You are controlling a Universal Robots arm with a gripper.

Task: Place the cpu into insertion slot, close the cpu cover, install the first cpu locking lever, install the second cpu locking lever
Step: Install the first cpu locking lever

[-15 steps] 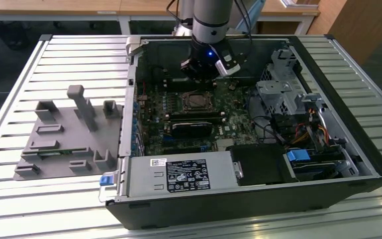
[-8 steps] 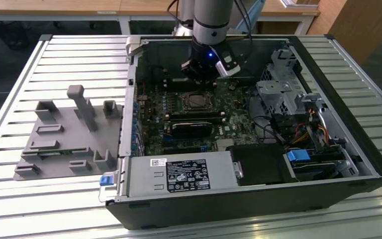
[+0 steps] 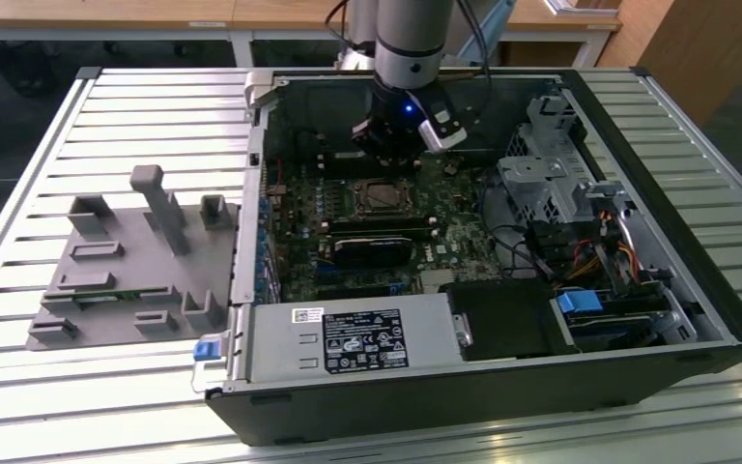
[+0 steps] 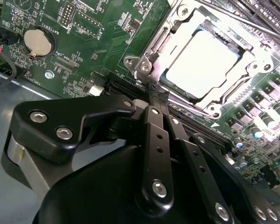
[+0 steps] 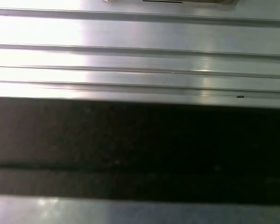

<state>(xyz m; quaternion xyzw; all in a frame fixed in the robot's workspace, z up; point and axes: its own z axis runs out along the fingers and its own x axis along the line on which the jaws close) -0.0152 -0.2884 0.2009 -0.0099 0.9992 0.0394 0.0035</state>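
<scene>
The narrow, empty pincer (image 4: 151, 95) sits just beside the cpu (image 4: 203, 65), seated under its cpu cover (image 4: 165, 35).

I can read none of the print I see: a black-and-white label (image 3: 352, 340) sits on the grey power supply box (image 3: 274, 360), and the fine white lettering on the green circuit board (image 4: 84, 56) beside the coin battery (image 4: 38, 41) is too small.

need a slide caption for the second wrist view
Pincer poised at the socket's edge, cpu seated under the closed cpu cover on the green motherboard.
</scene>
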